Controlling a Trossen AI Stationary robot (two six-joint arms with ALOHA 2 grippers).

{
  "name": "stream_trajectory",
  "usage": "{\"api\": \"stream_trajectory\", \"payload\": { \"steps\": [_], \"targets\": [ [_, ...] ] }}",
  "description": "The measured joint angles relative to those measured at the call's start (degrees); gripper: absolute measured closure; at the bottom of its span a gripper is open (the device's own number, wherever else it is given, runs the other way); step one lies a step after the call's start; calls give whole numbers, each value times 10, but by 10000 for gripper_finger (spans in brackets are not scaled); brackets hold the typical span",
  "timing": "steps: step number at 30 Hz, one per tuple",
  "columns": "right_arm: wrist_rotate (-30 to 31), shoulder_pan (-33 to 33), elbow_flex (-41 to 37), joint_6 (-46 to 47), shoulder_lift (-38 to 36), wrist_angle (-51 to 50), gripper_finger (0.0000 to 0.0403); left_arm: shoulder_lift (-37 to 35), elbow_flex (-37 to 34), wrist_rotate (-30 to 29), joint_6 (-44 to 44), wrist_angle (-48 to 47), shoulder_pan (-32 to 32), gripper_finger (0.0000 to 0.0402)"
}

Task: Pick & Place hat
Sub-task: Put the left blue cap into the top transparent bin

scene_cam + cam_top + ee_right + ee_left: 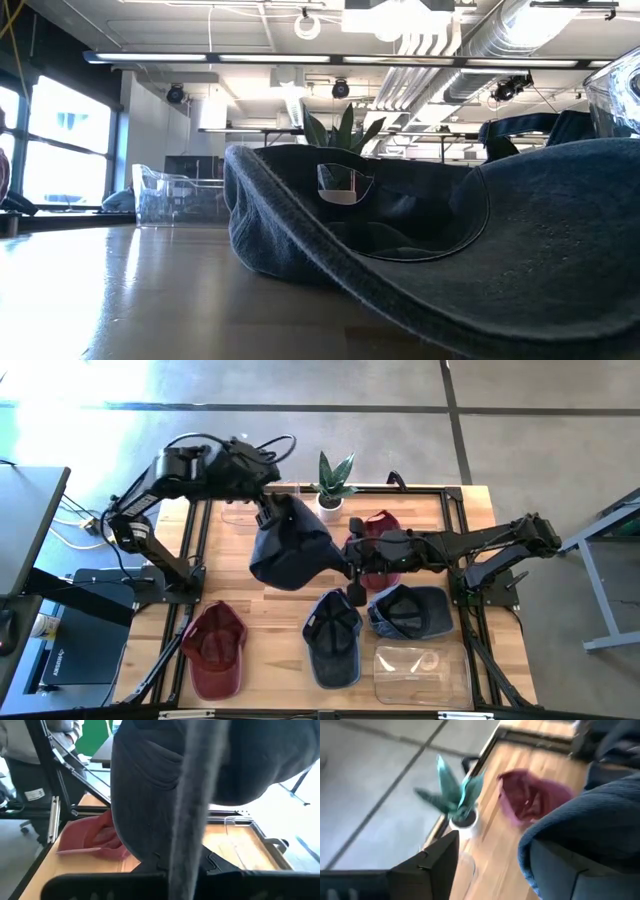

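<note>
The right pincer (pixel 352 565) is clamped on the dark blue hat (pixel 288 545) held up over the surface (pixel 270 640), the left pincer (pixel 268 512) sits spread apart at its top, and five hats show: two red, three blue, plus one plant (pixel 333 482).

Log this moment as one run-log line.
stage: handover | dark blue hat: lifted between arms | right gripper: shut on hat | left gripper: at hat, grip unclear
</note>
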Motion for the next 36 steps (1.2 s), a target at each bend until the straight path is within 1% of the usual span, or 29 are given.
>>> {"api": "stream_trajectory", "payload": {
  "steps": [2, 3, 4, 6, 8, 11, 15, 18, 20, 24, 27, 28, 29, 30, 32, 34, 36],
  "targets": [
    [27, 3, 0, -4, 0, 4, 397, 0, 39, 27, 17, -2, -10, 197],
    [41, 3, 0, -7, 0, 8, 397, -7, 41, 37, 23, 8, -16, 200],
    [51, 3, 0, -15, 0, 14, 395, -21, 26, 49, 25, 29, -23, 202],
    [57, 3, 0, -38, 0, 30, 391, -45, 17, 61, 22, 25, -29, 204],
    [59, 1, 0, -53, 0, 43, 392, -55, 19, 63, -5, 26, -28, 204],
    [61, -2, 0, -58, 0, 43, 397, -83, 17, 90, -52, 14, -27, 204],
    [62, -6, 0, -68, 0, 48, 394, -115, 18, 110, -79, 4, -28, 204],
    [62, -8, 0, -68, 0, 49, 388, -121, 19, 112, -97, 8, -27, 204],
    [59, -9, 0, -68, 0, 52, 389, -129, 19, 112, -112, -11, -27, 204],
    [51, -9, 0, -86, 0, 75, 397, -122, 15, 85, -142, -56, -28, 204],
    [50, -9, 0, -94, 0, 85, 393, -114, -9, 95, -139, -28, -27, 204],
    [51, -10, 0, -94, 0, 86, 390, -110, -19, 112, -131, 1, -27, 204],
    [52, -11, 0, -94, 0, 86, 388, -105, -29, 141, -121, 37, -27, 204],
    [52, -13, 0, -94, 0, 86, 387, -101, -38, 179, -108, 72, -28, 204],
    [53, -13, 0, -94, 0, 86, 389, -94, -57, 274, -84, 131, -28, 204],
    [54, -13, 0, -94, 0, 86, 394, -85, -72, 371, -65, 171, -33, 204],
    [55, -13, 0, -94, 0, 86, 397, -75, -81, 421, -60, 185, -48, 204]
  ]
}}
